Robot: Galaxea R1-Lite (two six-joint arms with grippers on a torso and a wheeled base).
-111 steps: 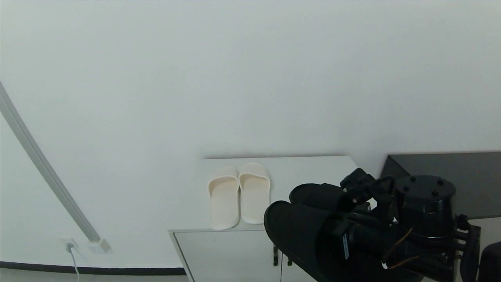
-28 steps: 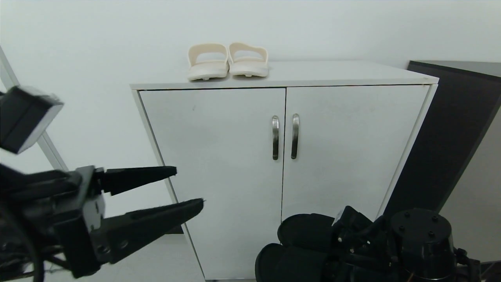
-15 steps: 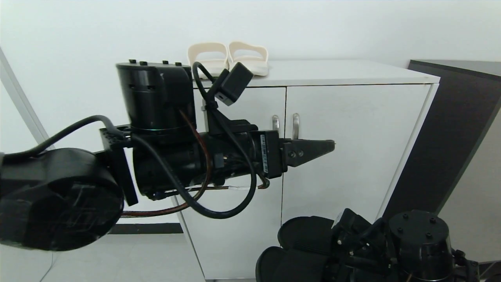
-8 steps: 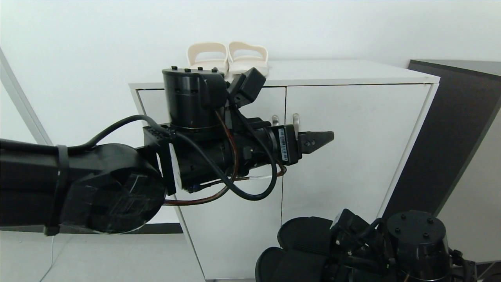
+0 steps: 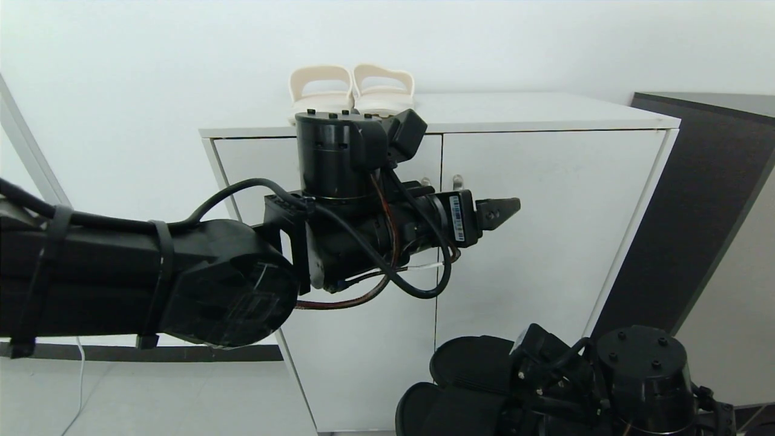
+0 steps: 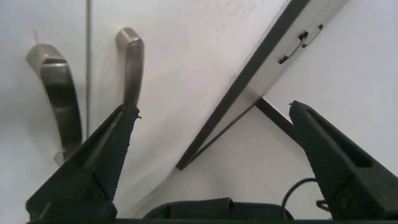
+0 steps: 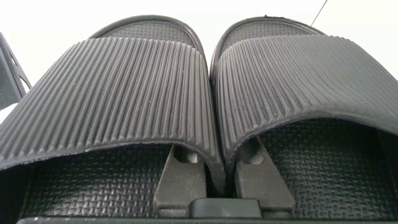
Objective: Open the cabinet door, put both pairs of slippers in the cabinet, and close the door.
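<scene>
White cabinet door [image 5: 545, 242] shut, steel handle [image 6: 129, 62] just beside left end effector [image 6: 211, 111], spread open, advanced nearer; right end effector [image 7: 217, 179] clamping black slippers [image 7: 124, 93].

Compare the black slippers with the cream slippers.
Black slippers hang clamped in the right gripper, low before the cabinet; cream slippers rest on the cabinet top. Black slippers have ribbed straps; cream slippers' straps look smooth. Both pairs are side by side, outside the closed doors.

The head view faces the white cabinet [image 5: 545, 212] front-on from some way back. The left wrist view looks from close up at the door handles [image 6: 129, 62], which the head view shares. The right wrist view looks along the black slippers [image 7: 124, 93] from very near.
</scene>
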